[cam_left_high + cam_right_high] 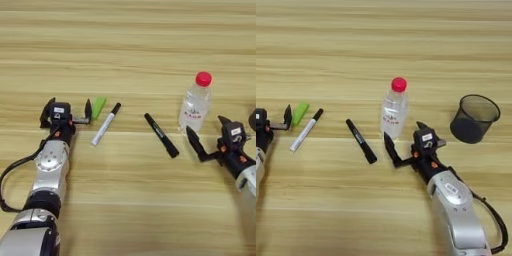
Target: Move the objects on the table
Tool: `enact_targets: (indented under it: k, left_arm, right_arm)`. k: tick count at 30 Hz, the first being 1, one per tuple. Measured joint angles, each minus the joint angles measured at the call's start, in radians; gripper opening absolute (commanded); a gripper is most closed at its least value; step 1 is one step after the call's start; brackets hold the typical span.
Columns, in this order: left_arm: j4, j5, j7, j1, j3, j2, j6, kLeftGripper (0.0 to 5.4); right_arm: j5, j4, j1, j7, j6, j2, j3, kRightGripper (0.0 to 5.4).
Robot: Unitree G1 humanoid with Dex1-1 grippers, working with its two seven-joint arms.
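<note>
The clear plastic bottle with a red cap (pixel 394 110) stands upright in the middle of the table (pixel 125 45). My right gripper (pixel 404 135) is open just in front of the bottle's base, one finger in front of the base and the other at its right. The dark see-through cup (pixel 474 119) stands to the right. A black marker (pixel 161 135) lies left of the bottle, and a white marker with a black cap (pixel 106 123) lies further left. My left gripper (pixel 70 106) is open with nothing between its fingers; its right finger is beside the small green block (pixel 98 106).
A black cable (pixel 12 172) loops beside my left forearm at the near left. Another black cable (pixel 495 220) runs along my right forearm at the near right.
</note>
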Motion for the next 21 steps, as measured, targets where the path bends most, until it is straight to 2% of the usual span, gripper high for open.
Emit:
enact_targets:
  k: [10,17,21]
  left_arm:
    - [0.0,0.0,0.0,0.0,0.0,0.0,0.0,5.4]
    - [0.0,0.0,0.0,0.0,0.0,0.0,0.0,5.4]
    - [0.0,0.0,0.0,0.0,0.0,0.0,0.0,5.4]
  right_arm:
    - [-0.008,-0.075,0.068,0.075,0.077,-0.03,0.116,5.38]
    - [-0.016,-0.058,0.068,0.089,0.085,-0.023,0.163,5.38]
    - [-0.039,0.017,0.029,0.085,0.081,0.001,0.188,5.38]
